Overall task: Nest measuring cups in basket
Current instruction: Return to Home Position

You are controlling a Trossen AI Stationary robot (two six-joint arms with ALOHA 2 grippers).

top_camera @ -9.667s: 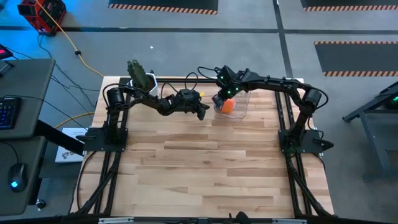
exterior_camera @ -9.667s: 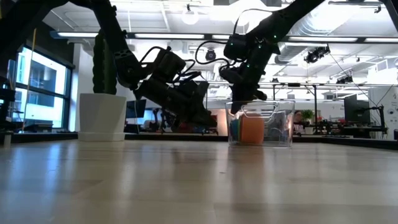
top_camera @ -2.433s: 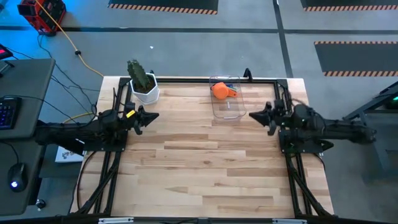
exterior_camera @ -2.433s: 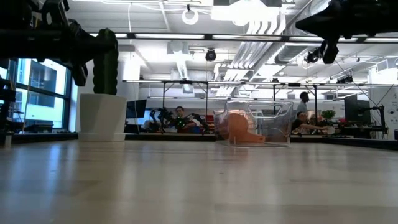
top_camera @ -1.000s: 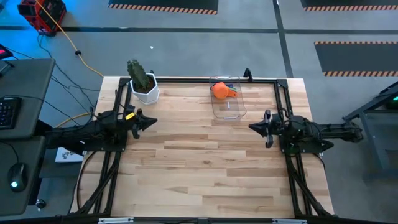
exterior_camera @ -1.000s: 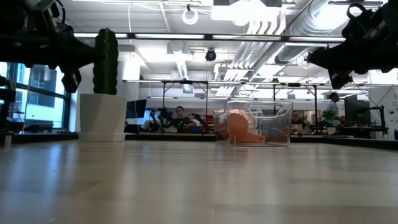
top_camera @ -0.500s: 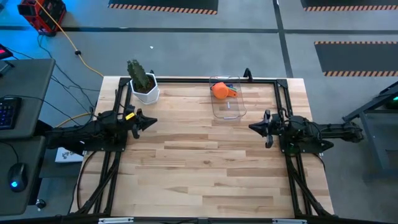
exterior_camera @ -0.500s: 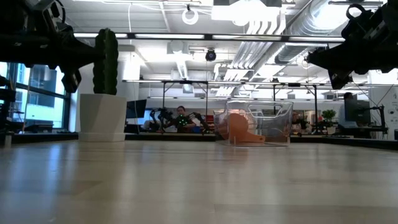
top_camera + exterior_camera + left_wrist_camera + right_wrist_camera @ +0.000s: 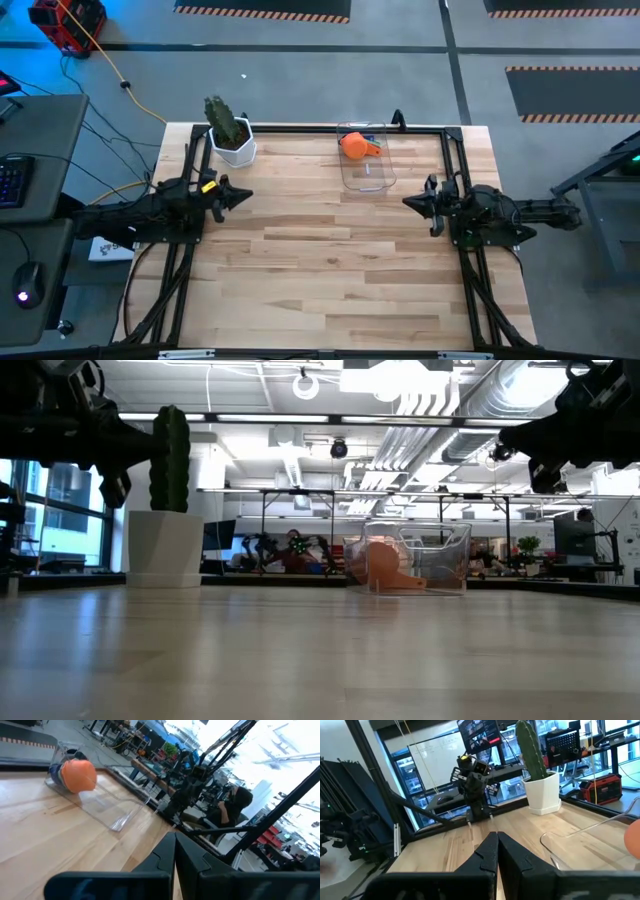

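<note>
Well, both arms are held high at the sides of the table (image 9: 320, 270). The left gripper (image 9: 243, 194) hovers over the left edge, just in front of the white cactus pot (image 9: 233, 145), and its fingers (image 9: 165, 855) are pressed together with nothing between them. Same story opposite: the right gripper (image 9: 408, 203) hangs over the right edge, pointing inward, fingers (image 9: 487, 854) closed tight and empty.

Between them, toward the far edge, stands the clear basket (image 9: 368, 176) — well apart from either gripper. The measuring cups (image 9: 355, 146) lie nested at its far end, the orange one outermost, a sliver of blue beside it. From table height the stack (image 9: 381, 565) shows through the basket's wall (image 9: 445, 560), the orange handle reaching down to the floor of the basket. The left wrist camera catches the orange dome (image 9: 79, 775) too, inside the see-through sides (image 9: 107, 807) — and a person (image 9: 240, 802) sits in the room beyond.
</note>
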